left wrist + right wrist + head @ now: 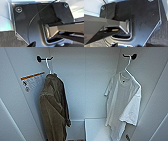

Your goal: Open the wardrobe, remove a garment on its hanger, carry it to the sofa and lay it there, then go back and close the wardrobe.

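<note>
The wardrobe (85,84) stands open in the head view, its white inner walls all around. On the right hangs the garment (125,102), a white short-sleeved T-shirt, on a slim white hanger (128,65) hooked over a black peg (132,56). An olive-brown jacket (53,109) hangs on the left from another white hanger (48,65) on a second black peg (41,58).
An orange and white label (32,80) is stuck on the wardrobe's left inner wall. A white ledge or box (96,129) sits low at the back between the two clothes. Dark carpet (7,38) lies beneath the arms in both wrist views.
</note>
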Motion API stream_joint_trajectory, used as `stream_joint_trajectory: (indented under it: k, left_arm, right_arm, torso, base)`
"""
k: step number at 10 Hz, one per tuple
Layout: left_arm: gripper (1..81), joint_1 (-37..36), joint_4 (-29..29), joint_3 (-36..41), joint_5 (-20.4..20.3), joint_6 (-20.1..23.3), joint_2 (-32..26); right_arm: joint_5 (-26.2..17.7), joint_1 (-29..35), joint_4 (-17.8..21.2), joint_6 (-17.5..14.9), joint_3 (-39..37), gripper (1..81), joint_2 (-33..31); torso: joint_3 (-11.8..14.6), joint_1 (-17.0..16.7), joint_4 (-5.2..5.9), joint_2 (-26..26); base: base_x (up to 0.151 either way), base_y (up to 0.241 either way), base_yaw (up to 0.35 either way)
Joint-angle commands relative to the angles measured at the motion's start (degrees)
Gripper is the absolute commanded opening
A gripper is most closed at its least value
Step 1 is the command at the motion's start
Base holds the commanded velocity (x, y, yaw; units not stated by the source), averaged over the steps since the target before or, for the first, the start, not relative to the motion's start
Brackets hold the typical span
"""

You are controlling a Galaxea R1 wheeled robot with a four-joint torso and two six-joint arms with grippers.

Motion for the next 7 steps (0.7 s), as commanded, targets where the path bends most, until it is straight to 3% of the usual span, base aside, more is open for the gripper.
stream_joint_trajectory:
  k: [1,3,4,5,6,7]
  left_arm:
    - [81.1,-2.08,0.70,-0.02,2.77,0.27,0.09]
    - [81.1,-2.43,0.62,-0.11,2.77,0.27,-0.08]
    - [81.1,-2.43,0.97,-0.10,2.60,0.27,-0.26]
    - [81.1,-2.43,0.88,0.16,2.77,0.27,-0.26]
    - [81.1,-2.43,0.62,0.16,2.77,0.27,-0.61]
    - [81.1,-3.04,0.35,0.07,2.77,0.27,-1.66]
  right_arm:
    - [-2.44,1.51,-0.14,0.17,0.18,81.1,0.21]
    - [-2.44,1.51,-0.14,0.17,0.18,81.1,0.29]
    - [-2.44,1.43,-0.23,0.17,0.18,81.1,0.29]
    - [-2.44,1.51,-0.23,0.17,0.10,81.1,0.29]
    - [-2.52,1.43,-0.32,0.17,0.10,81.1,0.29]
    - [-2.53,1.78,-0.32,0.17,0.18,81.1,0.38]
  torso:
    - [0.00,0.00,-5.45,0.00]
    - [0.00,0.00,-9.28,0.00]
    - [0.00,-0.02,-5.90,0.00]
    - [0.00,-0.02,-7.45,0.00]
    - [0.00,-0.02,-8.26,0.00]
    - [0.00,-0.02,-8.33,0.00]
  base:
    - [0.000,0.000,0.000]
    - [0.000,0.000,0.000]
    - [0.000,0.000,0.000]
    - [0.000,0.000,0.000]
    - [0.000,0.000,0.000]
    - [0.000,0.000,0.000]
